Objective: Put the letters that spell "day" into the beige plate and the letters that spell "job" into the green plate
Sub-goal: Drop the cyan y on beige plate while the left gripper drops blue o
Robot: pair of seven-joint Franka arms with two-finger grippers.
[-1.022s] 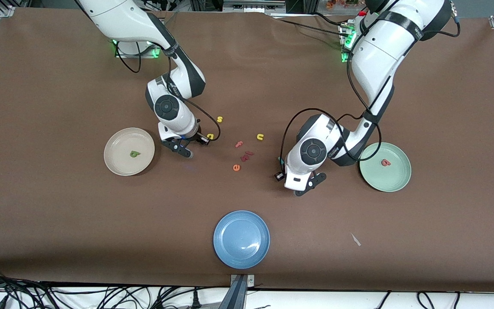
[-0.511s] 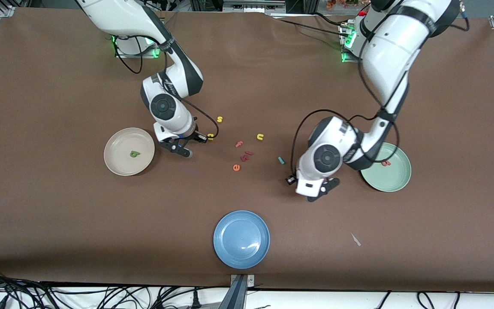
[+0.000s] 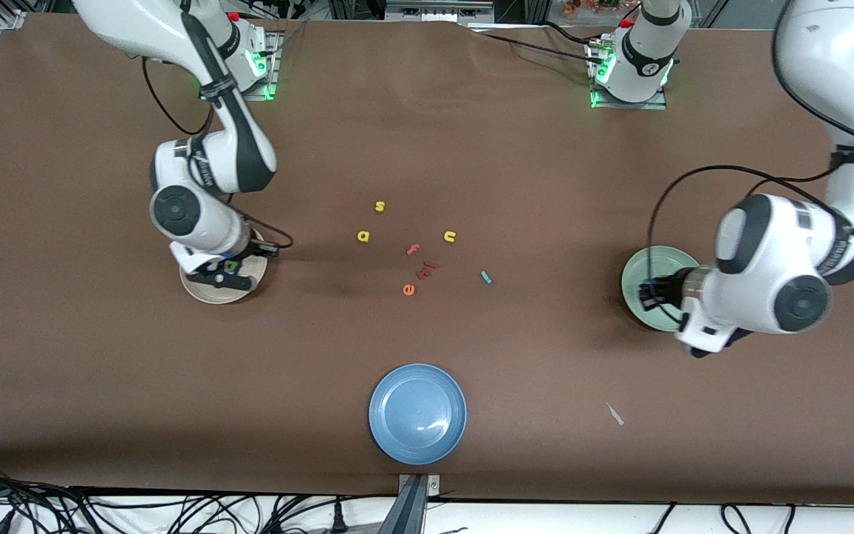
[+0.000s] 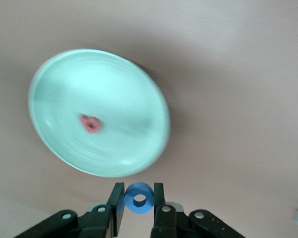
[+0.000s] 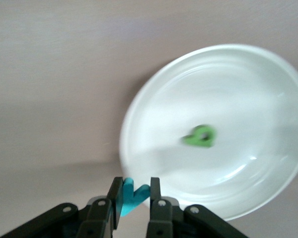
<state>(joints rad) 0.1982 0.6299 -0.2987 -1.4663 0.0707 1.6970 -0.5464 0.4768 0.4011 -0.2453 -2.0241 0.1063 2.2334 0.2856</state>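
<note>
My right gripper is shut on the teal y, just off the rim of the beige plate. The green d lies in that plate. In the front view this gripper hangs over the beige plate. My left gripper is shut on the blue ring o, close to the green plate, which holds the pink-red b. From the front, the left gripper is at the green plate. The yellow a and the teal j lie mid-table.
Mid-table also lie a yellow s, a yellow u, a pink f, an orange e and a dark red piece. A blue plate sits nearer the front camera. A white scrap lies toward the left arm's end.
Both arms swung away from the letters in the middle. The right gripper moved over the beige plate, the left gripper over to the green plate. The teal j came into view.
</note>
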